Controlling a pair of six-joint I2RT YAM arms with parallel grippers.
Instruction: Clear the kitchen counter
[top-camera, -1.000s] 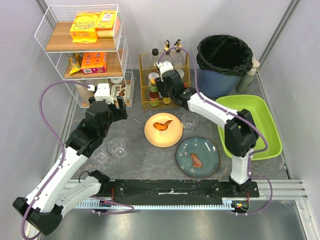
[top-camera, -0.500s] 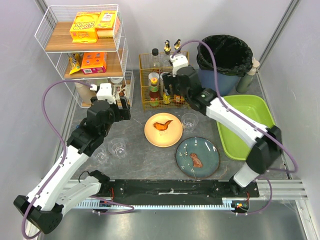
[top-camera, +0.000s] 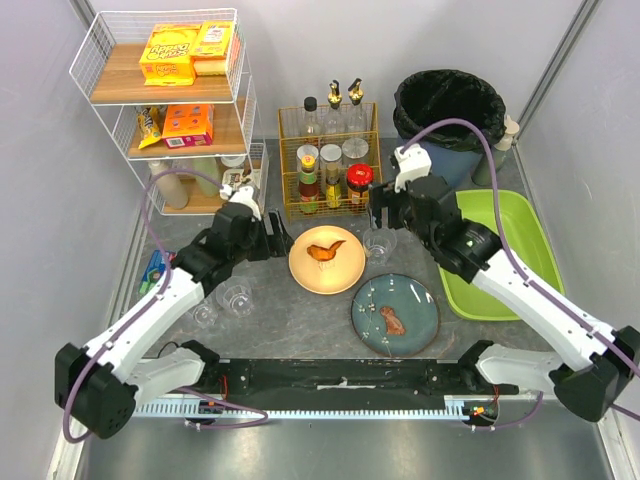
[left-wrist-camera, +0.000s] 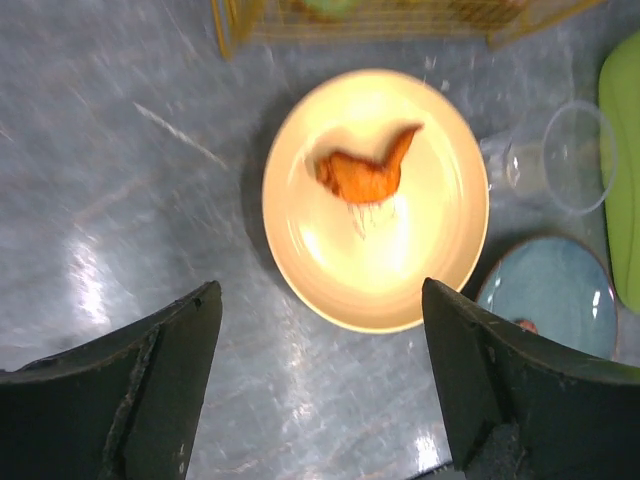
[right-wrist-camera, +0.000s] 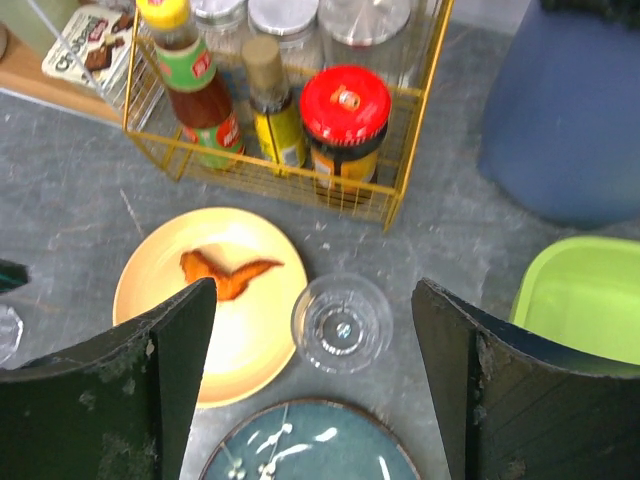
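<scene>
The kitchen counter (top-camera: 290, 320) is dark grey and mottled. On it lie a yellow plate (top-camera: 326, 259) with an orange scrap of food, a teal plate (top-camera: 395, 314) and a clear glass (top-camera: 378, 242). Two more glasses (top-camera: 237, 295) stand to the left. My left gripper (top-camera: 272, 240) hangs open just left of the yellow plate (left-wrist-camera: 375, 200), with nothing between its fingers. My right gripper (top-camera: 378, 215) is open above the clear glass (right-wrist-camera: 342, 322), which sits between its fingers in the right wrist view and is not touched.
A yellow wire rack (top-camera: 328, 165) of bottles and a red-lidded jar (right-wrist-camera: 345, 115) stands behind the plates. A white wire rack (top-camera: 170, 100) is at the back left, a black-lined bin (top-camera: 448, 110) at the back right, and a lime-green tray (top-camera: 500, 250) to the right. A small blue item (top-camera: 155, 265) lies at the left edge.
My right gripper drew back from the yellow rack and opened wider, now over the glass; a red-lidded jar shows in the rack. My left gripper swung right from the white rack toward the yellow plate.
</scene>
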